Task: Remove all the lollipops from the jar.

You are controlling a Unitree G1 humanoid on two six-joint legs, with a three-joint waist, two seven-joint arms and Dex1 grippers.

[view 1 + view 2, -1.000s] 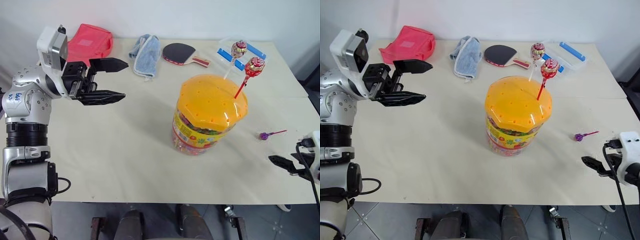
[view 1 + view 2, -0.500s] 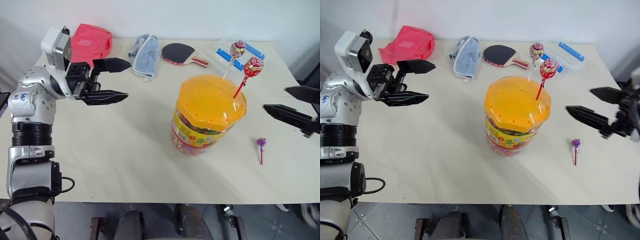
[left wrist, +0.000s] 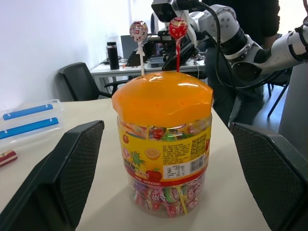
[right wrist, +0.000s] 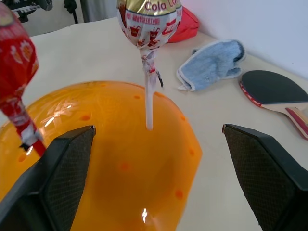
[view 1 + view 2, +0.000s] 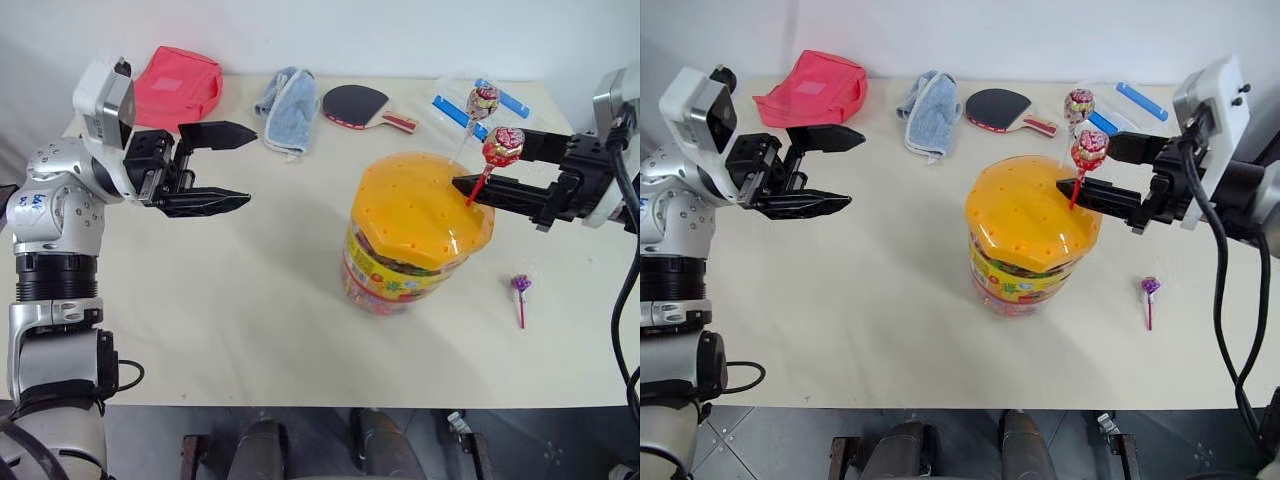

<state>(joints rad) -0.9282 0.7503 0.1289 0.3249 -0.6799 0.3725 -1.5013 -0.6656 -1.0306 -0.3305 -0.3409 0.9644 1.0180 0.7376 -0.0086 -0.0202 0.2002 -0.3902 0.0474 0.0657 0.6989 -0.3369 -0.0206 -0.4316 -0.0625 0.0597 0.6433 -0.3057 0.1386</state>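
The jar (image 5: 405,270), a clear tub with a domed orange lid (image 5: 420,205), stands mid-table. Two lollipops stick up from the lid: a red one on a red stick (image 5: 503,145) and a red-yellow one on a white stick (image 5: 482,100). A purple lollipop (image 5: 520,288) lies on the table to the jar's right. My right gripper (image 5: 483,160) is open and level over the lid's right side. The red stick is outside its fingers; in the right wrist view the white stick (image 4: 148,96) stands mid-gap. My left gripper (image 5: 250,165) hangs open left of the jar, holding nothing.
Along the table's far edge lie a red pouch (image 5: 180,85), a blue cloth mitt (image 5: 290,105), a table tennis paddle (image 5: 362,105) and a clear box with blue clips (image 5: 1135,105). Bare tabletop lies between the left gripper and the jar.
My right arm has risen from the table's front right edge and swung left to the lid, its fingers still open. The purple lollipop has turned on the table. The left gripper stayed put.
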